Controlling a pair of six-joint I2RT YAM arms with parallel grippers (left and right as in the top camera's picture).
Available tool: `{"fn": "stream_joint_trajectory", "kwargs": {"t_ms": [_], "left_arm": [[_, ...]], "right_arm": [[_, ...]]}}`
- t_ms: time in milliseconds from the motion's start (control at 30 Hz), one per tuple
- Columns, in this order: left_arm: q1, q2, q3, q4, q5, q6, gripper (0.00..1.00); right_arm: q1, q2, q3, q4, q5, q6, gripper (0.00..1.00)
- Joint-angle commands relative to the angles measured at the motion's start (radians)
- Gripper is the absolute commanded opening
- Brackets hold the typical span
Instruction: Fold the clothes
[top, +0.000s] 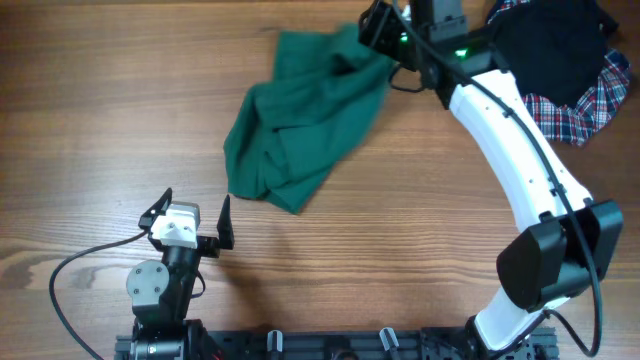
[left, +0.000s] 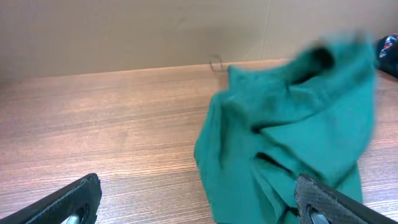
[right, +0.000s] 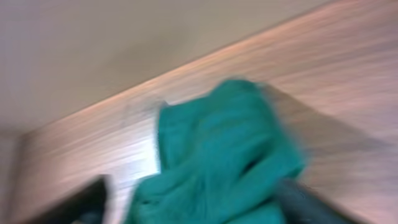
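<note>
The dark green garment (top: 300, 130) lies crumpled on the wooden table, at the middle toward the far side. My right gripper (top: 372, 30) is over its far right corner; in the blurred right wrist view its fingers (right: 193, 193) stand wide apart with the green fabric (right: 217, 155) between them. My left gripper (top: 195, 212) is open and empty near the front left, short of the garment's near edge. In the left wrist view the garment (left: 292, 143) fills the right half, past the open fingers (left: 198, 183). A thin cord loop shows by its far edge.
A black garment (top: 550, 45) lies on a red-blue-white plaid one (top: 590, 100) at the far right corner; a bit shows in the left wrist view (left: 388, 46). A black cable (top: 70, 275) loops by the left arm's base.
</note>
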Motion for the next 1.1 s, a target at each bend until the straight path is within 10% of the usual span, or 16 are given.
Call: {"fn": "stream_joint_trajectory", "kwargs": {"t_ms": [0, 167, 600, 667, 700, 767, 1067], "left_arm": [[-0.008, -0.005, -0.006, -0.001, -0.006, 0.015, 1.0], [-0.008, -0.005, -0.006, -0.001, -0.006, 0.015, 1.0], [-0.008, -0.005, -0.006, -0.001, -0.006, 0.015, 1.0], [-0.008, -0.005, -0.006, -0.001, -0.006, 0.015, 1.0], [-0.008, -0.005, -0.006, -0.001, -0.006, 0.015, 1.0], [-0.008, -0.005, -0.006, -0.001, -0.006, 0.015, 1.0], [-0.008, -0.005, -0.006, -0.001, -0.006, 0.015, 1.0]], "right_arm": [[0.018, -0.058, 0.011, -0.013, 0.169, -0.159, 1.0], [0.013, -0.018, 0.004, 0.022, 0.164, -0.552, 1.0], [-0.101, 0.376, 0.004, 0.207, 0.006, -0.627, 0.99], [-0.112, 0.406, 0.004, 0.206, 0.016, -0.618, 0.85], [-0.13, 0.418, 0.004, 0.187, 0.059, -0.537, 0.38], [-0.159, 0.42, 0.004, 0.14, 0.058, -0.441, 0.04], [-0.169, 0.32, 0.005, -0.282, 0.077, -0.174, 0.03]]}}
